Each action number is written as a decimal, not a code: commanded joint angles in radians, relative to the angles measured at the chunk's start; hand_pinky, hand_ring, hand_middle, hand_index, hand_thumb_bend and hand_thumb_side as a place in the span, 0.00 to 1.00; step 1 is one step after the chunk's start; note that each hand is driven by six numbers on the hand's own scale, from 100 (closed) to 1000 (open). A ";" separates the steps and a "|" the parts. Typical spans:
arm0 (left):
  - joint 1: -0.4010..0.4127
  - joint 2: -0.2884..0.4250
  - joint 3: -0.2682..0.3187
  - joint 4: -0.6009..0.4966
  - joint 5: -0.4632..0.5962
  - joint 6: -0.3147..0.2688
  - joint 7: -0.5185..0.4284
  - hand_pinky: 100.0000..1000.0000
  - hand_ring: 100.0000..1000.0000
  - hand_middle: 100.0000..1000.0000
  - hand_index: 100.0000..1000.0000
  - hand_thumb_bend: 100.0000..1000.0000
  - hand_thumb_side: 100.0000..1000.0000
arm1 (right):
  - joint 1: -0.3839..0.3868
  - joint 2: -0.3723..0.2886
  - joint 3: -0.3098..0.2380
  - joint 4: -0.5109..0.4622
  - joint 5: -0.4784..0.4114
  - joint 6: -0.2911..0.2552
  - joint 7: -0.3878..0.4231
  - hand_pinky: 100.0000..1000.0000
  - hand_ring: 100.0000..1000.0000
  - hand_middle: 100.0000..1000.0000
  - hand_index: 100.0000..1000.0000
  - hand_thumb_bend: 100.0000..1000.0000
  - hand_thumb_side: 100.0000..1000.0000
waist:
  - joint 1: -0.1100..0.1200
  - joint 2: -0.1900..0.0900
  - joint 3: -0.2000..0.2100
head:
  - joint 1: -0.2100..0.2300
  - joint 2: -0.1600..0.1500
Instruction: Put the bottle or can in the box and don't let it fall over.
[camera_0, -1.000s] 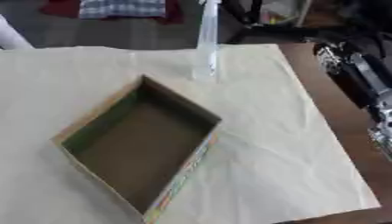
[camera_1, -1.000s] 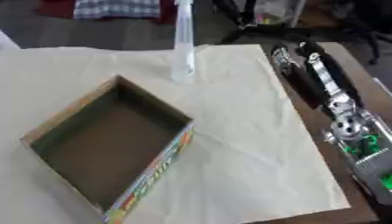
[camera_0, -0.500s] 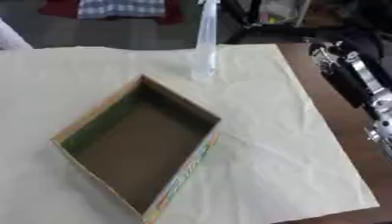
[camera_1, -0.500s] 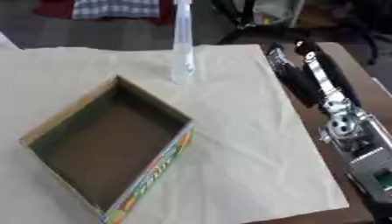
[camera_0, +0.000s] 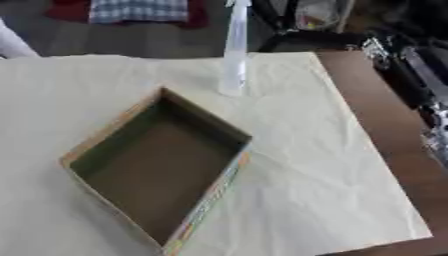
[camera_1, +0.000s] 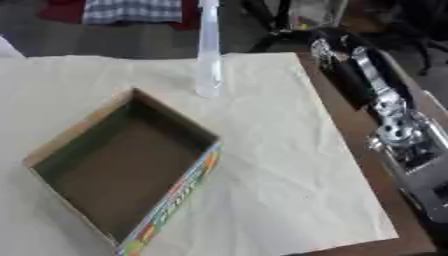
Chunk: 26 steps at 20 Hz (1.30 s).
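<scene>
- Cream cloth (camera_0: 315, 165) covers most of the brown tabletop (camera_0: 385, 130), giving the things a soft, creased bed; behind the far edge lie a dark floor and a checked fabric (camera_0: 138, 10).
- An open cardboard box (camera_0: 157, 165) sits on the cloth at the near left, turned cornerwise, its mouth facing up and nothing inside, so it stands ready to take the bottle from above.
- A tall, slim clear bottle (camera_1: 208, 50) stands upright on the cloth just beyond the box's far corner, apart from it, near the far edge of the cloth.
- Its narrow base and height suggest it would tip easily, so a grasp low on the body and a straight lift would seem wise.
- The right arm (camera_1: 385, 115), black with silver joints, is held raised above the bare strip of tabletop at the right, well apart from the bottle; its hand is not clearly shown, so I cannot tell whether it is open or closed.
- The left hand shows in neither view.
- Judging by this layout, the task is not yet begun: the bottle is untouched and outside the box.
</scene>
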 joint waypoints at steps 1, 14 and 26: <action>-0.006 0.028 0.000 -0.018 0.002 0.001 -0.002 1.00 1.00 1.00 0.73 0.16 0.61 | -0.057 -0.082 -0.024 0.009 -0.121 0.008 -0.030 1.00 1.00 1.00 0.99 0.00 1.00 | 0.000 -0.022 0.003 | -0.007 -0.010; -0.029 0.033 -0.020 -0.021 0.007 0.000 -0.021 1.00 1.00 1.00 0.72 0.16 0.61 | -0.356 -0.124 0.076 0.564 -0.569 -0.122 -0.081 1.00 1.00 1.00 0.99 0.00 1.00 | -0.003 -0.006 0.043 | -0.051 -0.023; -0.058 0.035 -0.027 -0.021 0.009 -0.006 -0.032 1.00 1.00 1.00 0.72 0.16 0.61 | -0.462 -0.098 0.085 0.831 -0.475 -0.401 0.205 1.00 1.00 1.00 1.00 0.00 0.62 | -0.003 0.036 0.072 | -0.108 -0.067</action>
